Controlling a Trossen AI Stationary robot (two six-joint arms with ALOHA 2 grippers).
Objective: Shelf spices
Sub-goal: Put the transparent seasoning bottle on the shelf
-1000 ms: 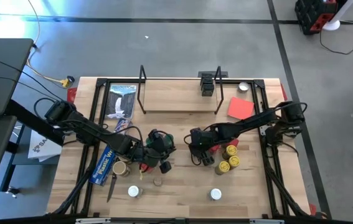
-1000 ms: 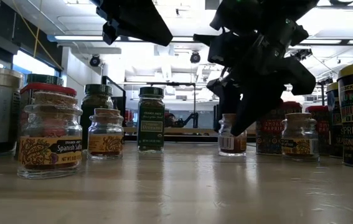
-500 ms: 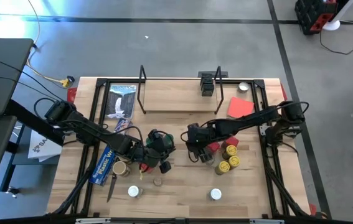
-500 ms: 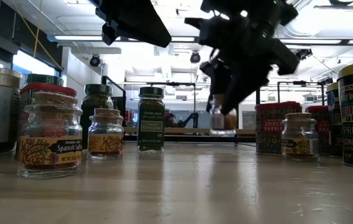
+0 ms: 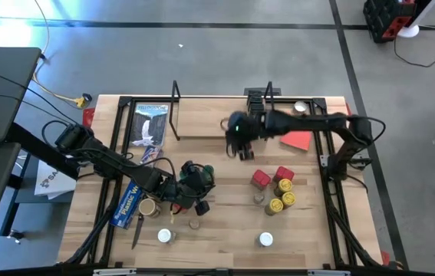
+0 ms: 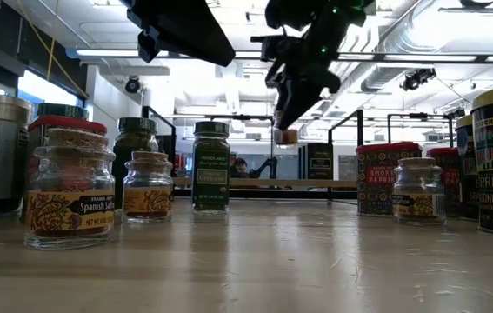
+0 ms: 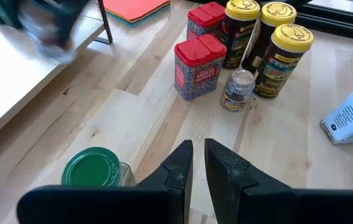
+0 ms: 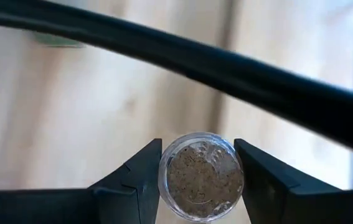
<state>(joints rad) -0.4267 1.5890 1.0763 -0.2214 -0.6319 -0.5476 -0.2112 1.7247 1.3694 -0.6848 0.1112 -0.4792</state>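
My right gripper [image 5: 242,147] hangs over the near edge of the light-wood shelf [image 5: 217,123], shut on a small glass spice jar [image 6: 287,136] high above the table. In the right wrist view the jar [image 8: 201,177] sits between the fingers, with a black cable of my own arm crossing the view above it. My left gripper [image 5: 190,188] waits high above the left cluster of jars, fingers shut [image 7: 198,155], beside a green-lidded jar [image 7: 92,171]. Red tins [image 7: 195,68] and yellow-lidded jars [image 7: 285,56] stand upright on the table. My right gripper pinches the small glass jar's round body [image 8: 164,180] between its two fingers, one on each side. The fingers [image 6: 291,91] slant down from above. A round clear end showing brown spice faces the wrist camera. The jar is lifted clear of the table.
Two dark tins [image 5: 255,105] stand at the shelf's right end. The flat red sheet [image 5: 298,135] lies right of the shelf. The blue plastic-wrap box [image 5: 129,199] lies at the left. White-lidded jars [image 5: 265,240] stand near the near edge. Bare wood lies between the clusters.
My right gripper has lifted the small jar off the table from beside the red tins and carried it up and toward the far edge, to the shelf's near edge. The jar is now clear of the table. My left arm has kept still.
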